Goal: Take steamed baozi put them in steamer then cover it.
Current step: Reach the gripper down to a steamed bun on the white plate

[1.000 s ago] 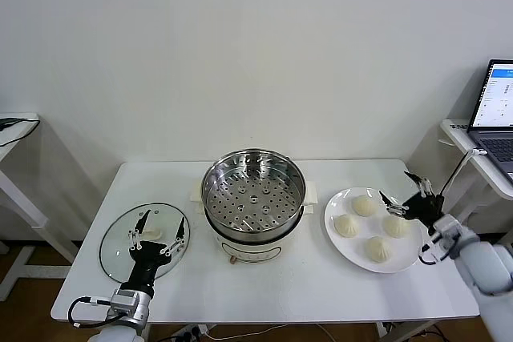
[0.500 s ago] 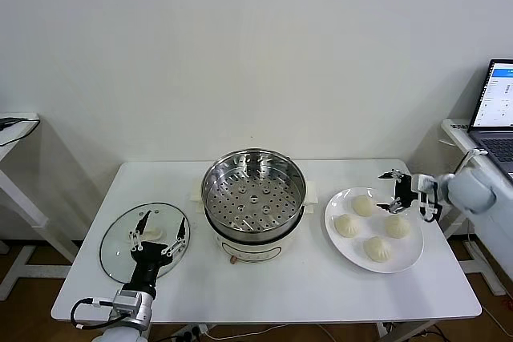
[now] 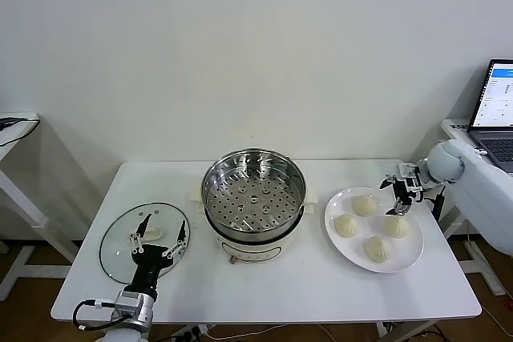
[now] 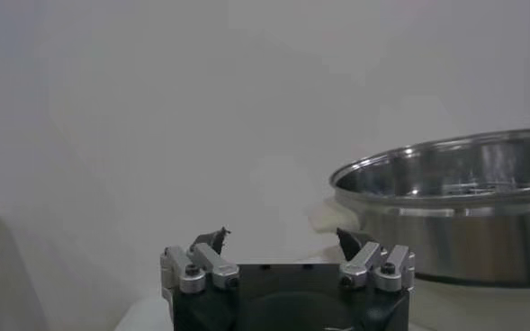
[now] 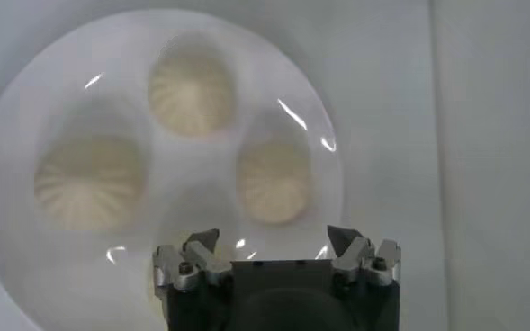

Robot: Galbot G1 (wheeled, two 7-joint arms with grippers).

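Observation:
Four cream-white baozi [image 3: 364,205] lie on a white plate [image 3: 334,207] at the table's right. My right gripper [image 3: 398,191] hangs open and empty above the plate's far right side. Its wrist view looks down on three of the buns [image 5: 191,88], with its open gripper [image 5: 272,241] above the plate [image 5: 31,108]. The steel steamer [image 3: 253,198] stands uncovered at the table's middle, its perforated tray bare. The glass cover [image 3: 116,239] lies flat on the table's left. My left gripper [image 3: 159,234] is open and empty over the cover. The left wrist view shows that gripper [image 4: 282,241] and the steamer's rim [image 4: 453,207].
A laptop [image 3: 498,110] sits on a side table at the far right, close to my right arm. Another small table [image 3: 16,130] stands at the far left. A white wall runs behind the table.
My right arm has come lower and turned, and its gripper now points down over the plate. My left gripper has barely moved.

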